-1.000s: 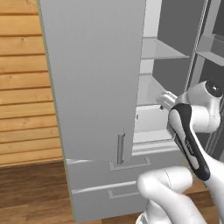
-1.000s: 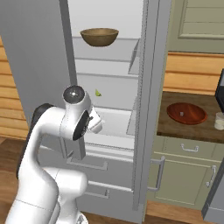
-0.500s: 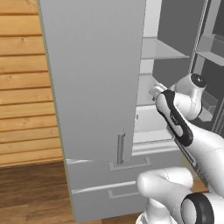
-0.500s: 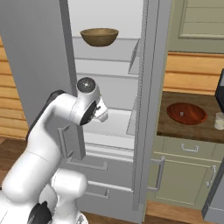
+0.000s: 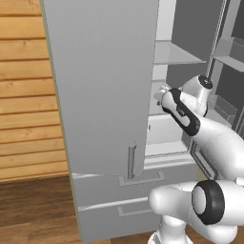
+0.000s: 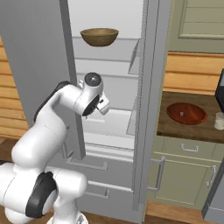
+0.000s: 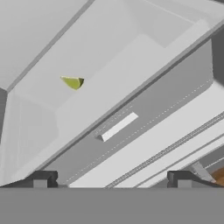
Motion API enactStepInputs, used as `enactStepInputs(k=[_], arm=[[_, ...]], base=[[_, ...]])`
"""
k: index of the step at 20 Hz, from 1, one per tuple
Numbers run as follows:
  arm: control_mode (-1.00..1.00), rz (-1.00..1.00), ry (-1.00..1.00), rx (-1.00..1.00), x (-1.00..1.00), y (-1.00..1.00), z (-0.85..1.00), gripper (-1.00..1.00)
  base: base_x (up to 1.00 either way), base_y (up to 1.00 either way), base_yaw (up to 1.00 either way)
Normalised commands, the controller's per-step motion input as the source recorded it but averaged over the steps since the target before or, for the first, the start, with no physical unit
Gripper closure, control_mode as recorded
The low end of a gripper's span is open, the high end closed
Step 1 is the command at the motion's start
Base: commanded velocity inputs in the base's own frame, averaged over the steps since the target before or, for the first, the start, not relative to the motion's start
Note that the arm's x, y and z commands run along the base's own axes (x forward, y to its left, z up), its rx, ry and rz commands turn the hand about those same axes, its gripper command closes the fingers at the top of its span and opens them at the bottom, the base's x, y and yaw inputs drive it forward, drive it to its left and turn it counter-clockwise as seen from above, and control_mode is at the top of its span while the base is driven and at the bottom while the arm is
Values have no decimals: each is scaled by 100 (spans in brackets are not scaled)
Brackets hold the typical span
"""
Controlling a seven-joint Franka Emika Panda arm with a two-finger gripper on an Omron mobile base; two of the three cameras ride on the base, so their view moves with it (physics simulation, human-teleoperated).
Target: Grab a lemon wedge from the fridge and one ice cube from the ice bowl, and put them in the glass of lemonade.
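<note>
fridge (image 6: pixel 148 109) stands open, lemon wedge (image 7: pixel 72 82) alone on a white shelf, gripper (image 7: pixel 112 178) spread wide, holding nothing, well short of it.

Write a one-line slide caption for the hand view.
Open end effector looking into the fridge, the lemon wedge lying on a white shelf ahead, not yet grasped.

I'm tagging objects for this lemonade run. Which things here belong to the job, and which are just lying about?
Belongs to the job:
- lemon wedge, on a shelf in the open fridge
- ice bowl, on the counter
- glass of lemonade, beside the ice bowl
- gripper, open, nothing held

Just lying about:
- tan wooden bowl, on an upper fridge shelf
- beige cabinets
</note>
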Motion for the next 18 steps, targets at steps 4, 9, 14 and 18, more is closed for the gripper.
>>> enactStepInputs(k=[4, 9, 14, 18], arm=[[-100, 0, 0, 0, 11, 67, 0, -100], [-100, 0, 0, 0, 2, 49, 0, -100], [-100, 0, -4, 0, -22, 29, 8, -100], [-100, 0, -1, 7, 22, -20, 10, -100]], base=[[0, 0, 0], [0, 0, 0], [0, 0, 0], [0, 0, 0]])
